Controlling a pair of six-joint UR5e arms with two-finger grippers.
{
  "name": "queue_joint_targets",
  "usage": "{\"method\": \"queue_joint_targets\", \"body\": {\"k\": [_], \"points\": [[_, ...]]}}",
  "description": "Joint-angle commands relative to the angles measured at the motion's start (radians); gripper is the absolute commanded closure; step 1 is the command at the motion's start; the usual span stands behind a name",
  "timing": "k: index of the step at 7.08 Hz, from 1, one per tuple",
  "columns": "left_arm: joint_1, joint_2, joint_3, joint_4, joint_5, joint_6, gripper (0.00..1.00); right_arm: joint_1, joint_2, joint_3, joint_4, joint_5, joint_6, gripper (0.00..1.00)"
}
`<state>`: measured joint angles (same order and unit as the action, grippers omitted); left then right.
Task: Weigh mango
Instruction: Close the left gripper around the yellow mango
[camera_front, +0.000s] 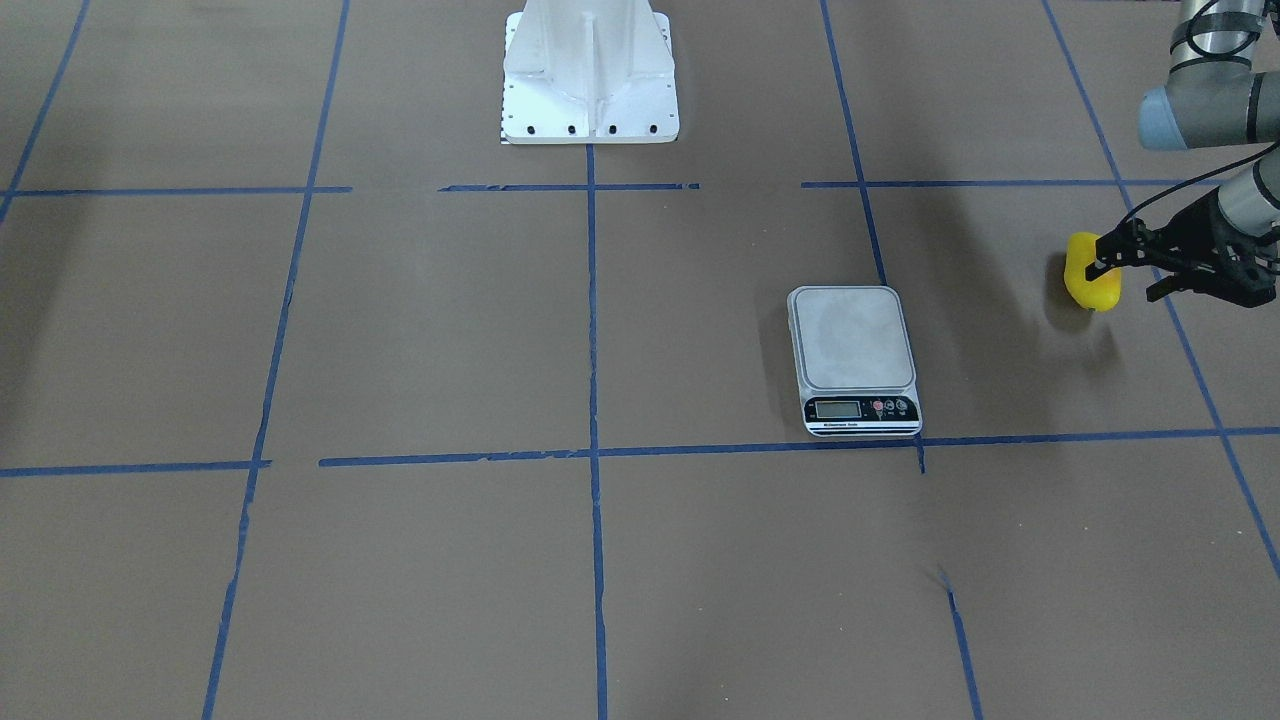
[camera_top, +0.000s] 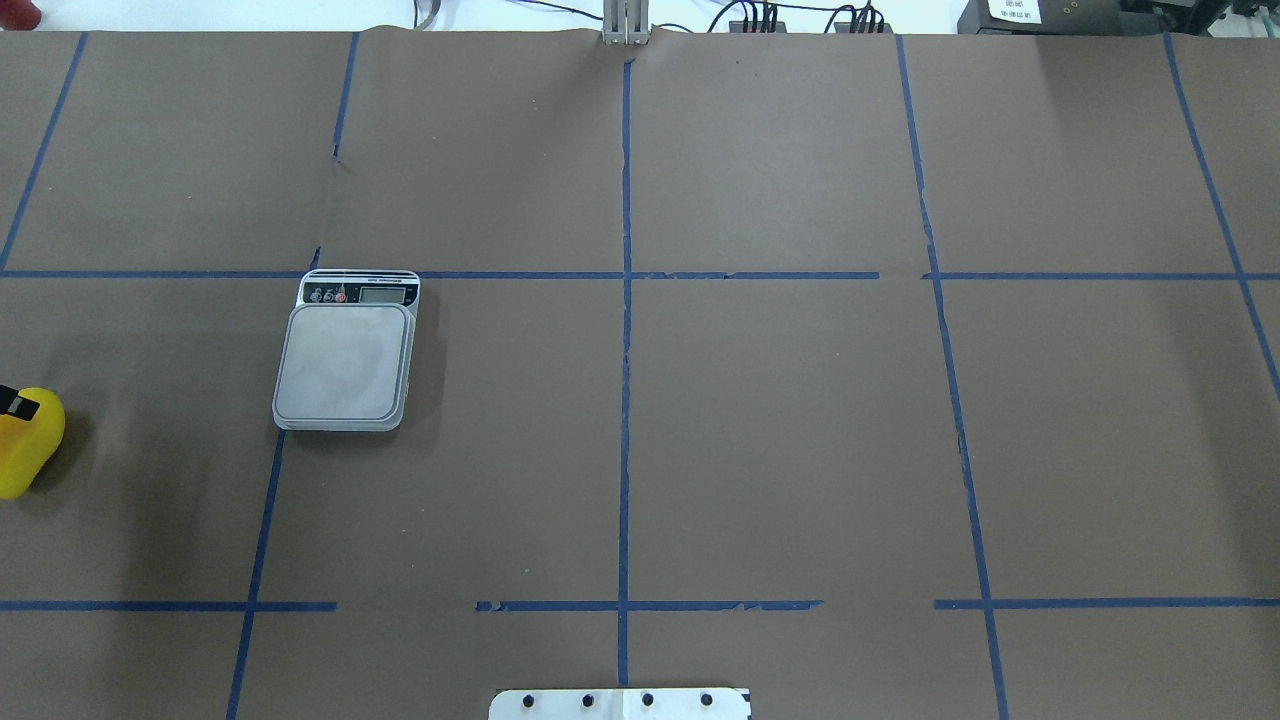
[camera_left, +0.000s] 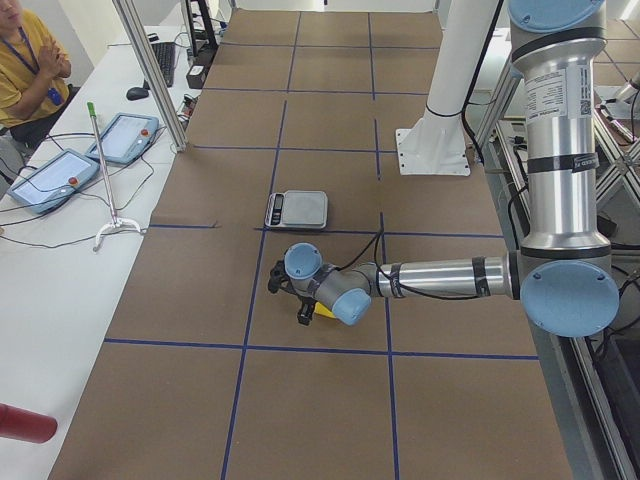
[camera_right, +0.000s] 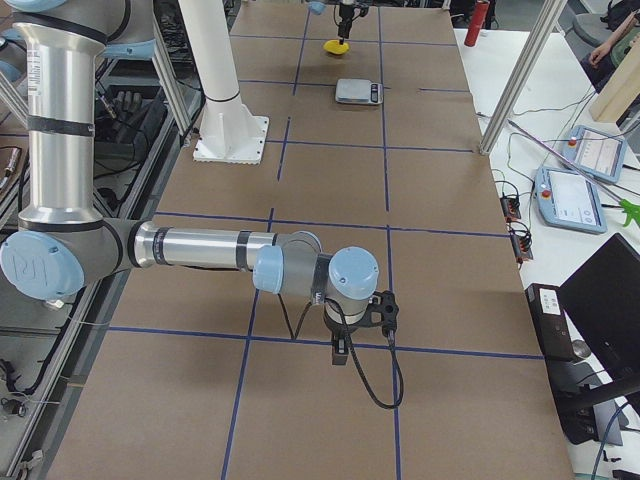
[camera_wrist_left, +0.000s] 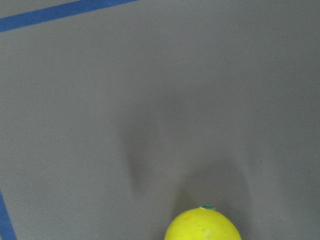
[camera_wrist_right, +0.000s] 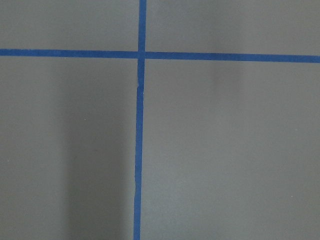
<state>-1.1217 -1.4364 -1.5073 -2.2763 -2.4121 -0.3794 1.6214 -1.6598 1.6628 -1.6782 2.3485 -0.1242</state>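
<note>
The mango (camera_front: 1088, 280) is bright yellow and lies on the brown table cover at the robot's far left. It also shows at the left edge of the overhead view (camera_top: 28, 445) and at the bottom of the left wrist view (camera_wrist_left: 203, 226). My left gripper (camera_front: 1125, 272) hangs over it, jaws apart. One fingertip (camera_front: 1104, 250) overlaps the fruit and the other stands clear beside it. I cannot tell if any finger touches it. The scale (camera_front: 852, 340) stands empty to the mango's right, from the robot's side. My right gripper (camera_right: 340, 345) hovers high over bare table, jaws open.
The white robot base (camera_front: 590, 75) stands at the table's near middle. Blue tape lines (camera_wrist_right: 138, 150) grid the brown cover. Operators' pendants (camera_left: 60, 170) lie on a side table beyond the far edge.
</note>
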Motion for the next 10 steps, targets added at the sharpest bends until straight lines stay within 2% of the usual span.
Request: {"method": "queue_joint_targets", "body": {"k": [1, 5, 6, 7, 8, 9, 10], "points": [[0.011, 0.01, 0.005, 0.0, 0.001, 0.0, 0.0, 0.0, 0.0, 0.0, 0.0, 0.0, 0.0, 0.0], [0.051, 0.014, 0.03, -0.005, -0.004, -0.007, 0.0, 0.0, 0.0, 0.0, 0.0, 0.0, 0.0, 0.0], [0.056, 0.014, 0.03, -0.005, -0.022, -0.012, 0.08, 0.0, 0.0, 0.0, 0.0, 0.0, 0.0, 0.0], [0.06, 0.014, 0.03, -0.006, -0.033, -0.012, 0.52, 0.0, 0.0, 0.0, 0.0, 0.0, 0.0, 0.0], [0.072, 0.014, 0.03, -0.017, -0.033, -0.012, 0.93, 0.0, 0.0, 0.0, 0.0, 0.0, 0.0, 0.0], [0.076, 0.014, 0.026, -0.038, -0.047, -0.025, 1.0, 0.0, 0.0, 0.0, 0.0, 0.0, 0.0, 0.0], [0.077, 0.013, -0.031, -0.057, -0.057, -0.109, 1.0, 0.0, 0.0, 0.0, 0.0, 0.0, 0.0, 0.0]]}}
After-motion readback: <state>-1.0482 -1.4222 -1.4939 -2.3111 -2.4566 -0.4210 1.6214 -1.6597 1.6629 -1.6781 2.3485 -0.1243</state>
